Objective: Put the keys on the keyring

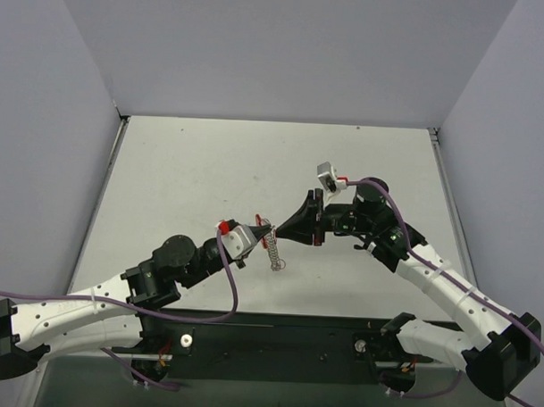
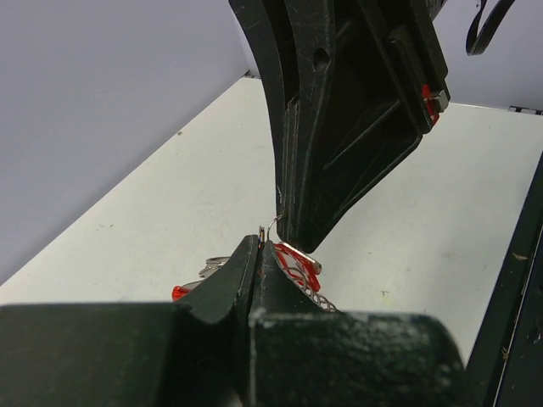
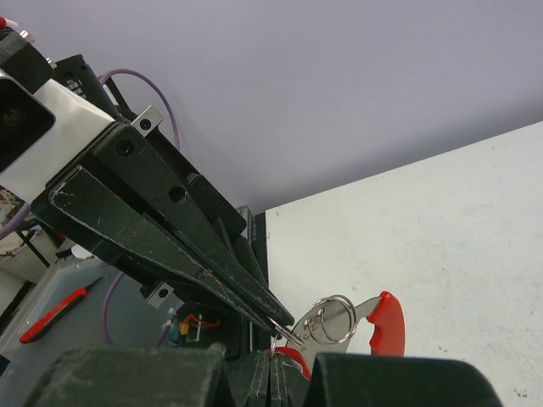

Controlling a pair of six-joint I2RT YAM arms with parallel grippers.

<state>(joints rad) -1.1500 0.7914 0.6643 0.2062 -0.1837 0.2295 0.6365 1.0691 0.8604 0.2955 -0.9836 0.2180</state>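
- Black left gripper (image 1: 263, 228) reaches in from the near left, its fingers pressed together.
- Black right gripper (image 1: 280, 229) comes in from the right with its fingers also closed, its tip almost meeting the left tip at mid-table.
- Thin silver wire loop (image 2: 269, 224) sits between the two tips. I cannot tell which pair pinches it.
- Thin silver metal coil hangs just below the meeting tips, over the white table (image 1: 211, 166).
- Thin bright red curved handle (image 2: 293, 259) lies against the coil, just beneath the left fingertips.
- Silver split rings (image 3: 331, 320) show beside the tips.
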